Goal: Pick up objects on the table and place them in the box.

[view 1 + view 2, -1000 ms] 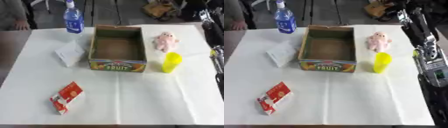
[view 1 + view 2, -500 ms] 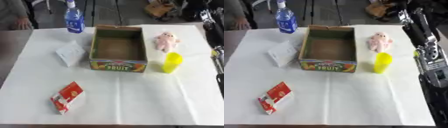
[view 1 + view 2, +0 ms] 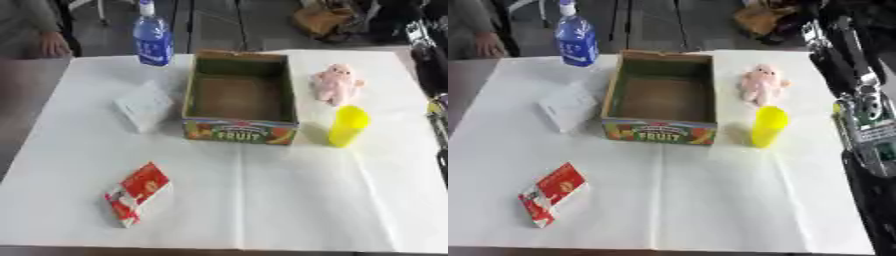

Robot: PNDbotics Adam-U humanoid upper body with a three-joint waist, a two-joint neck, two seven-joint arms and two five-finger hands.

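Nothing on the bench (image 3: 262,210) has moved since a second ago: every object lies where it lay, and the arm at the right edge is in the same place. The work looks not yet begun, since the box (image 3: 240,96) is empty and all five objects are outside it.

Going left to right: a red packet (image 3: 136,193) lies near the front left, well apart from the box; a white packet (image 3: 145,104) sits just beside the box's left wall; a blue bottle (image 3: 153,39) stands upright at the far edge. The box stands in the middle, open side up. Right of it a pink toy (image 3: 336,83) lies flat, and a yellow cup (image 3: 347,126) stands near the box's front right corner.

My guess is the next move calls for the right arm (image 3: 866,125) to swing in over the cup or the toy, the nearest objects, and lower a hand onto one.

Only the right hand shows, at the right edge. The left arm is out of view altogether; of the right black and silver links appear as well.
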